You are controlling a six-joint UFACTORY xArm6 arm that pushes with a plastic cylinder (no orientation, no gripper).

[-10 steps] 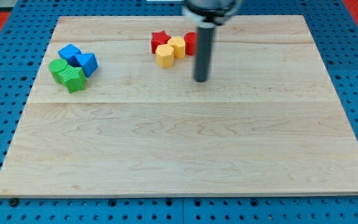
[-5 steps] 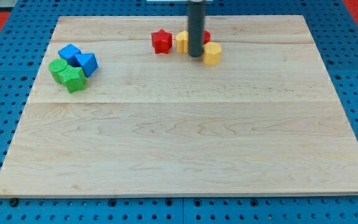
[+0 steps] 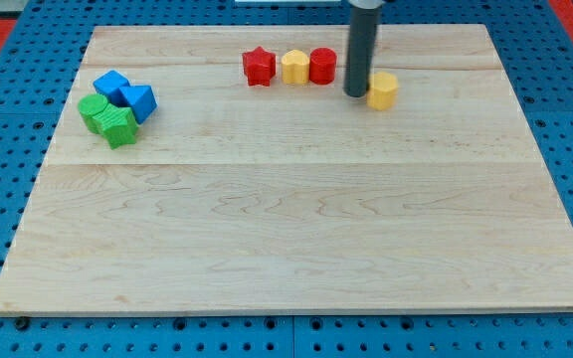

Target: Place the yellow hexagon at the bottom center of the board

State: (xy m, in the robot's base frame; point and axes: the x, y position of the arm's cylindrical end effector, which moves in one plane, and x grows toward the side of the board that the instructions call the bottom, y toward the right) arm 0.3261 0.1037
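— Where's my tip (image 3: 355, 93)? Any jaws?

— None to spread or pinch, only a rod. Its end touches the yellow hexagon (image 3: 383, 89) on the view's left side, near the board's (image 3: 267, 249) top right of centre.

— How will it handle?

— Likely light, rigid, quick to slide or spin — push from a side face, centred.

— Anything unclear?

— The rod's upper part is cut off; the other yellow block (image 3: 294, 67) has a clear heart shape.
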